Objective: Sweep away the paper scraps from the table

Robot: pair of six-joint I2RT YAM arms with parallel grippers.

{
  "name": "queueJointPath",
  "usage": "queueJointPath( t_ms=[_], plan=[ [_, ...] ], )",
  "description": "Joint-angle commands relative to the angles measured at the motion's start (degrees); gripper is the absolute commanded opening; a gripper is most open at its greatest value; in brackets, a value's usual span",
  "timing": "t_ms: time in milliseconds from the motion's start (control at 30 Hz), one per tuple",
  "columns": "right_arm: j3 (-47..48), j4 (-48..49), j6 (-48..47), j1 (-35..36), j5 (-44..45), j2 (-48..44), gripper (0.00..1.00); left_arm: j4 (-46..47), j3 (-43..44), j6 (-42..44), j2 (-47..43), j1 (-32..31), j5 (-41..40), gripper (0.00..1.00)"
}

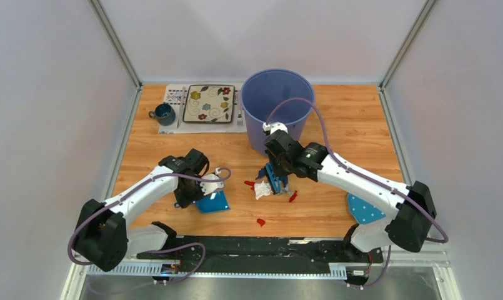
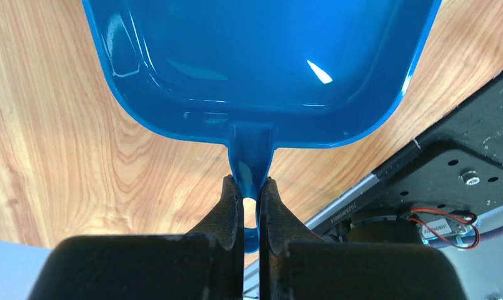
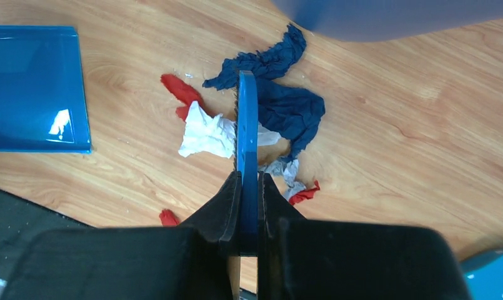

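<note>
Paper scraps lie bunched on the table (image 1: 355, 131) in front of the bucket: a dark blue one (image 3: 286, 106), a white one (image 3: 205, 134), a grey one (image 3: 286, 172) and red bits (image 3: 180, 90). One red bit (image 1: 260, 221) lies apart, nearer the front. My right gripper (image 3: 249, 181) is shut on a blue brush (image 3: 247, 125), seen edge-on, standing over the pile (image 1: 262, 189). My left gripper (image 2: 251, 187) is shut on the handle of a blue dustpan (image 2: 261, 62). The dustpan (image 1: 212, 202) rests on the table left of the scraps.
A blue bucket (image 1: 277, 94) stands just behind the scraps. At the back left are a flowered plate (image 1: 209, 103) on a placemat (image 1: 174, 94) and a dark mug (image 1: 164, 114). A blue polka-dot cloth (image 1: 364, 208) lies front right. A black rail (image 1: 255, 250) runs along the near edge.
</note>
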Motion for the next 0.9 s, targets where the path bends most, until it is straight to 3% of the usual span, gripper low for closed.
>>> queueJointPath(
  t_ms=[0, 300, 600, 867],
  plan=[
    [-0.3, 7.6, 2.5, 0.5, -1.9, 3.8, 0.00, 4.5, 0.6, -1.5, 2.6, -0.9, 2.8, 0.00],
    [6.1, 16.1, 4.1, 3.3, -17.6, 14.2, 0.00, 7.3, 0.5, -1.1, 6.6, -1.9, 3.2, 0.00],
    [13.7, 17.6, 4.8, 6.1, -23.2, 17.3, 0.00, 7.7, 1.7, -1.2, 6.6, -1.9, 7.6, 0.00],
    [15.1, 9.2, 0.0, 6.1, -7.7, 7.9, 0.00, 8.5, 0.6, -1.4, 5.9, -1.9, 9.4, 0.00]
  ],
)
